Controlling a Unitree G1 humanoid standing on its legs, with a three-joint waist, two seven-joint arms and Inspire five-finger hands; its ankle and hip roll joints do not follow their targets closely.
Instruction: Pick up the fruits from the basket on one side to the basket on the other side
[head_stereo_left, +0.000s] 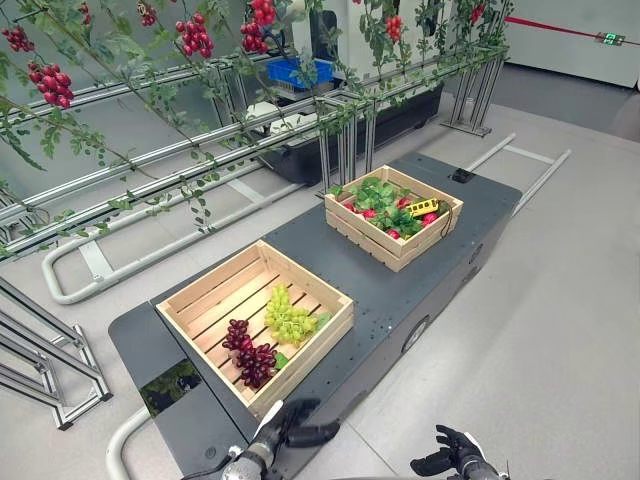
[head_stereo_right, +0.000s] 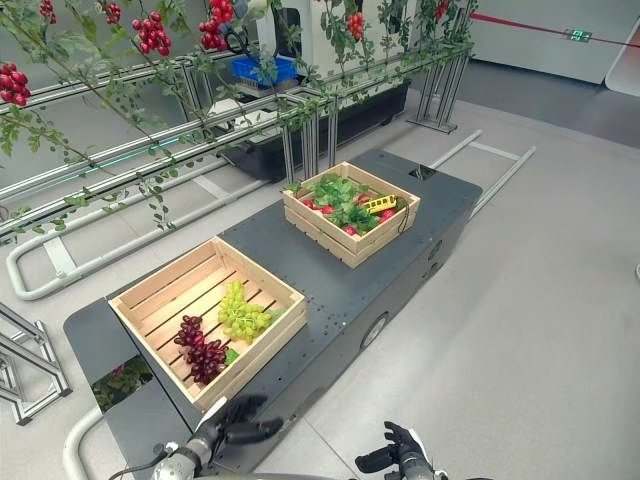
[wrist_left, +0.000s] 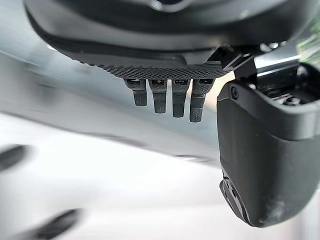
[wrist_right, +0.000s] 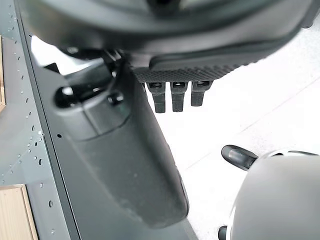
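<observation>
Purple grapes (head_stereo_left: 250, 355) and green grapes (head_stereo_left: 288, 318) lie touching in the near crate (head_stereo_left: 190, 300); far crate (head_stereo_left: 345, 225) holds leafy stuff and red fruit. Left hand (head_stereo_left: 290, 425) is low by the near crate, fingers relaxed, empty. Right hand (head_stereo_left: 450, 455) is off the dark platform (head_stereo_left: 400, 290), open, empty. Next: left hand should come down over the purple bunch and grab mid-cluster, clear of the slats.

- A pale grey floor (head_stereo_left: 560, 330) spreads wide beyond the fingers, smooth and evenly lit.
- A dark flat desk (head_stereo_left: 400, 285) stands on it, low to the ground.
- Past the desk, a metal rail frame (head_stereo_left: 250, 150) carries leafy vines with clusters of red berries (head_stereo_left: 195, 35).
- Behind the frame sits a blue bin (head_stereo_left: 300, 70).
- Bent white tubing (head_stereo_left: 110, 280) lies on the floor.
</observation>
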